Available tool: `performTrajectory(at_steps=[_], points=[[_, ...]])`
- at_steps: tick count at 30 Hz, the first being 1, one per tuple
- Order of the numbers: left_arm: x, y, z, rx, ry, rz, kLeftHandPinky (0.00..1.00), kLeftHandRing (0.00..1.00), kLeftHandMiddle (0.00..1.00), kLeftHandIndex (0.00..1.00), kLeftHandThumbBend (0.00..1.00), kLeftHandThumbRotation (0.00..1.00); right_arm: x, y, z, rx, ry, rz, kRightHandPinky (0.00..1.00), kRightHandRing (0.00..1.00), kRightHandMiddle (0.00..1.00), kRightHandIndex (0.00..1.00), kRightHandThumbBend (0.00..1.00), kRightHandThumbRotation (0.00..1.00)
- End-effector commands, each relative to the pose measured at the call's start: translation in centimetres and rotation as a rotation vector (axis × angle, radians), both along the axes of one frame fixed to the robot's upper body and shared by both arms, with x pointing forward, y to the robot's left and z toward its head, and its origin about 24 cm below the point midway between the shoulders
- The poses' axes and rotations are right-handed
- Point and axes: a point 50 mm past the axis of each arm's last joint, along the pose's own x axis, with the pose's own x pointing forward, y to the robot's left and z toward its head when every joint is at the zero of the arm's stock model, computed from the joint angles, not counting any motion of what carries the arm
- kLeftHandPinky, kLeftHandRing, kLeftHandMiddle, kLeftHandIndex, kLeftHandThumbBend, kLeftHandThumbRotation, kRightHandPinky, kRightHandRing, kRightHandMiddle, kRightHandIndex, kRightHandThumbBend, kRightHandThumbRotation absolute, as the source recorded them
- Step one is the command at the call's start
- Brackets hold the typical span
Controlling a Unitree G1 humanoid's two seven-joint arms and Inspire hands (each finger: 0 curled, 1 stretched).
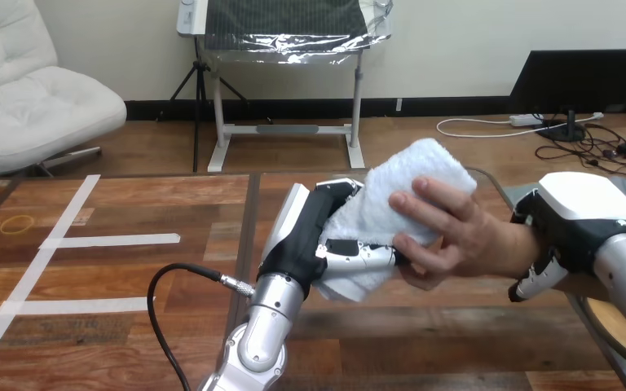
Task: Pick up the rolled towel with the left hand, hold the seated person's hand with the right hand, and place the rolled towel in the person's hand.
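The worktop (130,204) is made of reddish-brown wooden planks with a glossy finish. Strips of white tape (110,240) cross its left half, one long strip slanting down toward the lower left corner and shorter ones branching off to the right. A faint yellowish ring mark (18,224) sits on the wood near the left edge, and a dark seam runs top to bottom just left of the centre.

Above the middle of the frame, the robot's left hand (310,236) rises from its silver forearm and is closed on the rolled towel (412,183). Its fingers are curled round the left side of the roll, with one digit lying across its lower part. The white, nubbly towel is off the wood and tilts up toward the upper right.

The person's hand (448,232) reaches in from the right and is also on the towel, with its fingers spread across the roll's right side.

At the right edge, the right hand (562,228) sits over the person's wrist (509,248). Its white shell is on top and its fingers are curled round the wrist from below.
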Motion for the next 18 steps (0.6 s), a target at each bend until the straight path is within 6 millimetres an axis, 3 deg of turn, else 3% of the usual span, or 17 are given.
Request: performTrajectory(at_steps=[1,12,18], points=[[0.26,-2.38,1.74,0.117,-0.081,-0.181,0.42,0.5,0.57,0.61,0.6,0.17,0.46,0.43,1.48,-0.017,-0.051,0.04,0.57,0.69,0.77,0.78,0.82,0.02],[0.4,-2.16,2.0,0.18,-0.063,-0.22,0.64,0.72,0.77,0.8,0.7,0.32,0.28,0.36,1.42,0.003,-0.034,0.051,0.71,0.83,0.88,0.86,0.81,0.03],[0.5,-1.96,2.27,0.194,-0.052,-0.244,0.69,0.78,0.81,0.84,0.72,0.34,0.19,0.4,1.41,0.008,-0.031,0.049,0.77,0.87,0.91,0.89,0.81,0.03]])
